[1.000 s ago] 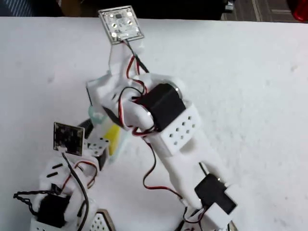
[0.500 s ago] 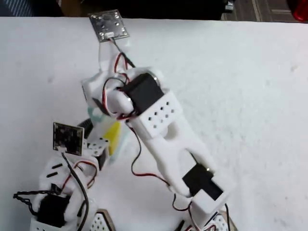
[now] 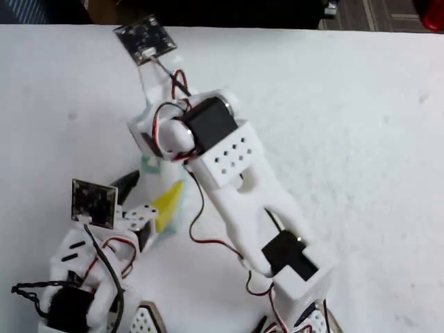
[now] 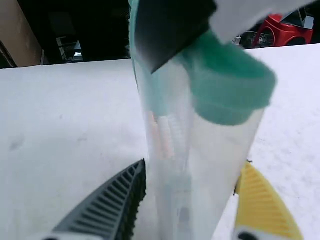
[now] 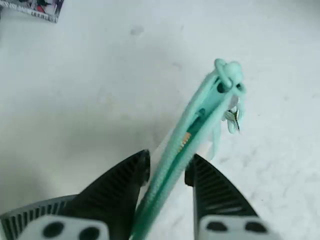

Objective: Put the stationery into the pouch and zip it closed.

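Zipping step, by judgement. Left gripper (image 4: 192,182) jaws are open around pouch (image 4: 210,160) body, stationery (image 4: 165,135) inside. Right gripper (image 5: 169,167) jaws pinch zip edge; slider (image 5: 227,72) beyond tips. Next: grip slider, draw along.

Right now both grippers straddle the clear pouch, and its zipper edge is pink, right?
Not quite: the zipper edge is mint green, not pink, as the right wrist view shows. The rest holds: the left gripper and the right gripper each have fingers on either side of the clear pouch.
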Action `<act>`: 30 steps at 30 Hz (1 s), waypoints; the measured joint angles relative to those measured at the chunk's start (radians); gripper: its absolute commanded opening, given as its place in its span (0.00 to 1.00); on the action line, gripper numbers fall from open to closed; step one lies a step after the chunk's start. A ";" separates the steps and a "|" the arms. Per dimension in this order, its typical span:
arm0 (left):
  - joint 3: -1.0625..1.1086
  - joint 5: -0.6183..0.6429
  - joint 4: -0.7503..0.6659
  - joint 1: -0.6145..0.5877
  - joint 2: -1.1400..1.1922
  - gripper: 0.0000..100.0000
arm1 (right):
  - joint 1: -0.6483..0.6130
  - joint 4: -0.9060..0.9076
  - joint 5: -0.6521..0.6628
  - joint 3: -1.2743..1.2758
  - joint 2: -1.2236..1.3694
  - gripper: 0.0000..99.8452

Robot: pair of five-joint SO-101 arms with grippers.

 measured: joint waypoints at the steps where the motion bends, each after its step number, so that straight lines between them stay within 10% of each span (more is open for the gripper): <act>1: 0.000 0.000 0.002 0.000 0.000 0.30 | 0.002 0.003 0.028 0.000 0.003 0.07; 14: -0.147 0.000 0.127 -0.002 -0.002 0.30 | 0.123 0.018 0.239 -0.068 -0.080 0.02; 30: -0.023 0.009 -0.064 -0.186 -0.002 0.30 | 0.255 0.026 1.016 -0.212 -0.107 0.02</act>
